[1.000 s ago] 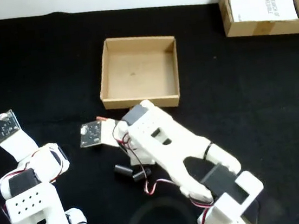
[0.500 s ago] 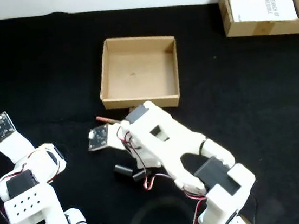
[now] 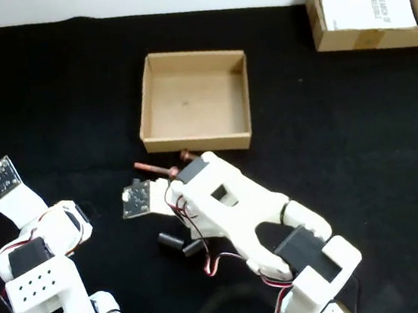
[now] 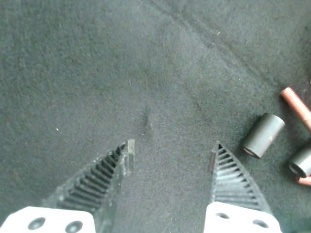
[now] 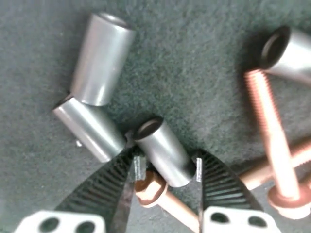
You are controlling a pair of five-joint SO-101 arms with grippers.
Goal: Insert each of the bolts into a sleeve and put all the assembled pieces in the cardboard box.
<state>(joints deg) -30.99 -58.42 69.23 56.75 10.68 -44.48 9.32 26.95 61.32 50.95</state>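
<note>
1. The cardboard box is seen in the upper middle of the high view. It is shallow, brown and open-topped, and is set on the black surface.
2. Just below the box's lower wall a copper-coloured bolt is laid flat beside the wrist end of the right arm.
3. Two dark sleeves are laid close together below the bolt, left of centre, right against that arm and its wires.
4. In the right wrist view the sleeves are shown as short, smooth grey tubes with open ends. One sleeve is framed by the right tool, and a hex-headed bolt is tucked just beneath it. Whether this tool is clenched on the sleeve cannot be told.
5. A second sleeve and a third sleeve are laid end to end and touching. A fourth sleeve is set apart, with a long threaded bolt pointing towards its mouth.
6. The left tool is held released, its jaws spread wide over bare cloth. The left arm is placed at the lower left of the high view.
7. A second box, with a printed sheet in it, is placed at the upper right.
</note>
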